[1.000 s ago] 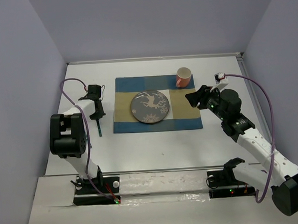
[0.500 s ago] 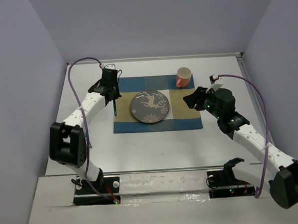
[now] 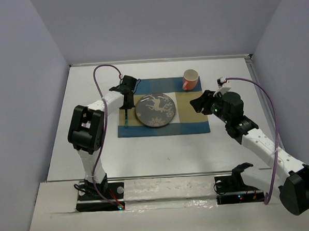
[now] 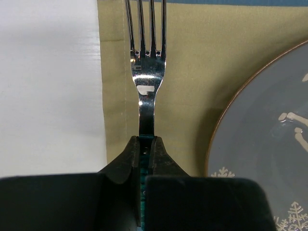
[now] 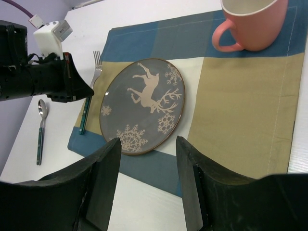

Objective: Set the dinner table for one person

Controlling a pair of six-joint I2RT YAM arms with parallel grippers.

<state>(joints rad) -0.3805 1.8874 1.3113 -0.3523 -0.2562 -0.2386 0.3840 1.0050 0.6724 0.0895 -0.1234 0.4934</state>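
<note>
The dinner table (image 3: 161, 151) fills the middle of the top view. It's a hard, flat white slab, so there's nothing to grab, stuff just gets laid on it. Far left in the right wrist view, a spoon (image 5: 41, 126) lies on the bare white. Next over, the left gripper (image 4: 146, 144) is pinched tight on the fork (image 4: 147, 82) right where the handle meets the neck. The tines point to the top of the frame over the tan strip of the placemat (image 3: 191, 121), just beside the plate (image 3: 155, 110). The fork looks light, stiff and slick, so gripping the handle makes sense. Can't tell if it's touching the cloth yet. The mug (image 3: 190, 80) sits on the mat's upper right corner. The right gripper (image 3: 199, 102) hovers at the mat's right edge, jaws partway apart, holding nothing.
</note>
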